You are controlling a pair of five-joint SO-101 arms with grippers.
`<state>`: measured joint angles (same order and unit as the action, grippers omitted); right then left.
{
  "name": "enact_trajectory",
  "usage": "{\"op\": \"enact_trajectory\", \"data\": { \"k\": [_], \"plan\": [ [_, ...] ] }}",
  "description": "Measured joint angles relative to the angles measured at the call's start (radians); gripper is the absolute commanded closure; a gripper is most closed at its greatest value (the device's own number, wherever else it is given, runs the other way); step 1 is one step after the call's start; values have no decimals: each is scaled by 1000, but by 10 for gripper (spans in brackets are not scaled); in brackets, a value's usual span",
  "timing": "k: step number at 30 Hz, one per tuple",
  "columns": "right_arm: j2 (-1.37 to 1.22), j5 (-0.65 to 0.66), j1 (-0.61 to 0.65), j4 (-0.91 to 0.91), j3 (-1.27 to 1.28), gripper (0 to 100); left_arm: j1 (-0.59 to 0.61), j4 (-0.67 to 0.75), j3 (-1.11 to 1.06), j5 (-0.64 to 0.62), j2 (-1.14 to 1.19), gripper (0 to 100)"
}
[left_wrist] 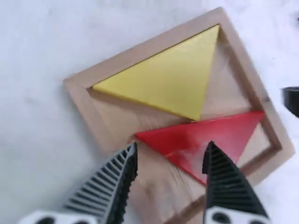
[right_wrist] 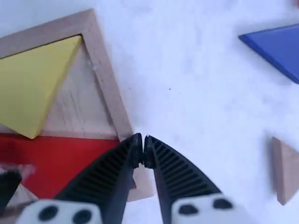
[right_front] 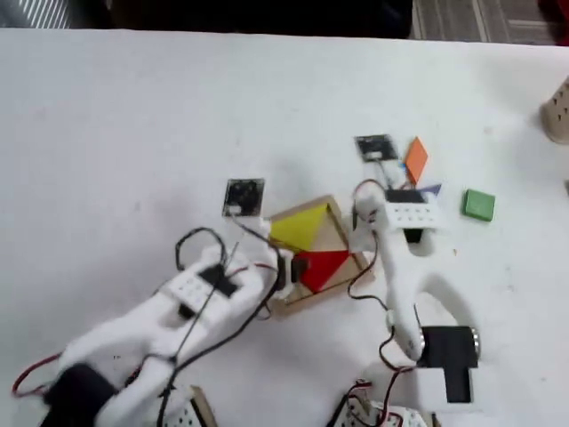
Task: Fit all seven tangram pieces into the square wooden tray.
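- The white table (right_front: 133, 116) takes up almost everything I can see.
- The left arm (right_front: 169, 320) comes in from the near left corner and angles over towards the tray. The right arm (right_front: 404, 267) stands just to the tray's right.
- The tray (right_front: 342, 233) sits near the middle of the table, turned like a diamond, between the two arms.
- The yellow triangle (left_wrist: 168, 79) lies flat in the tray's far half, its long edge along one rim.
- The red triangle (left_wrist: 196, 137) lies in the tray next to the yellow one, and the two touch near the tray's middle.
- The left gripper (left_wrist: 171, 148) hangs over the tray's near side with its fingers spread wide. One finger is on each side of the red triangle's near corner, and they are not clamped on anything.
- The right gripper (right_wrist: 143, 147) is pinched together with nothing between the tips. The tips sit right at the tray corner beside the red triangle.
- The blue piece (right_wrist: 275, 46) lies on the table off the tray's right side, mostly hidden by the right arm from above.
- The green square (right_front: 478, 205) rests further right, well apart from the tray.
- The orange piece (right_front: 415, 158) lies beyond the right arm.
- A bare wood piece (right_wrist: 284, 170) lies near the blue one. I cannot tell what it is.
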<state>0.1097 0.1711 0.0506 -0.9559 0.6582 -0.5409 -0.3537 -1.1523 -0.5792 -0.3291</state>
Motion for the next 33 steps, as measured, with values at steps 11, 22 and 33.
{"op": "enact_trajectory", "data": {
  "k": [11, 22, 33],
  "plan": [
    [52, 2, -32, -14, 0, 981, 25, -199, 354, -84, 325, 762],
    [52, 130, 11, 20, 15, 981, 25, -203, 364, -86, 336, 762],
    [52, 163, 38, 72, 43, 981, -35, -203, 364, -66, 336, 745]
  ]
}}
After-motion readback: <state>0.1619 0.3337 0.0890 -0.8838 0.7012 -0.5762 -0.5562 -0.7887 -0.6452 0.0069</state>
